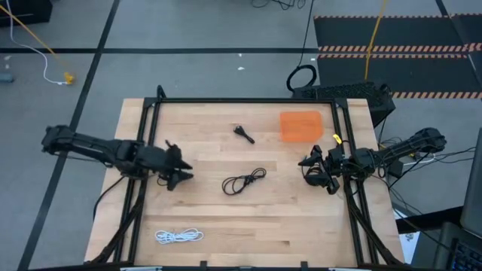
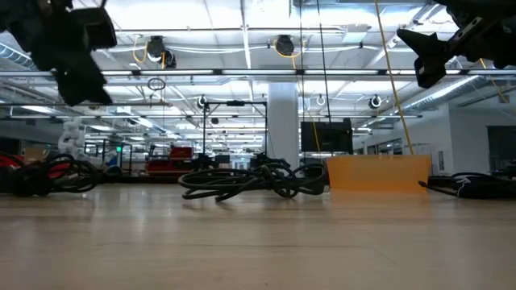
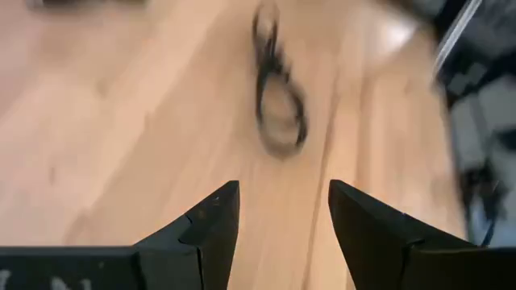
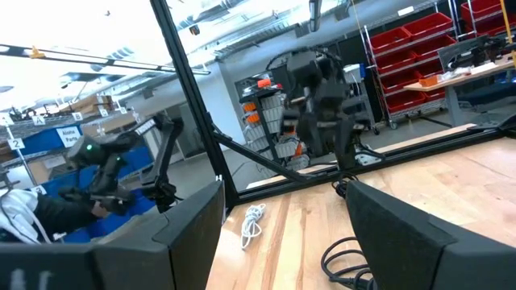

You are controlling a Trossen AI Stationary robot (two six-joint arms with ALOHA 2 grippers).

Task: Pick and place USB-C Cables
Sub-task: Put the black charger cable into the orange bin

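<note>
I have the left claw (image 1: 183,170) hanging above the left part of the bench (image 1: 301,233), with its fingers (image 3: 211,225) spread apart and nothing between them. It points toward the black cable coil (image 1: 244,181) that lies flat near the middle of the bench, apart from the claw. In the left wrist view this same coil (image 3: 278,101) is ahead of the fingers and not yet between them.

The right claw (image 1: 307,167) waits over the right side of the bench, also spread open and empty. A smaller black cable bundle (image 1: 243,134) lies farther back, beside an orange bin (image 1: 301,126). A white cable coil (image 1: 179,236) lies near the front left edge.

I judge that the black coil is light and soft. It will bend and maybe unroll when lifted, so one single strand is a bad place to hold. I think the best hold is where several loops cross and lie together, near the middle of the coil, so the claw closes on many strands at once. The cable lies low on the wood, so the fingertips must come very near to the surface, otherwise they can slip over it.
</note>
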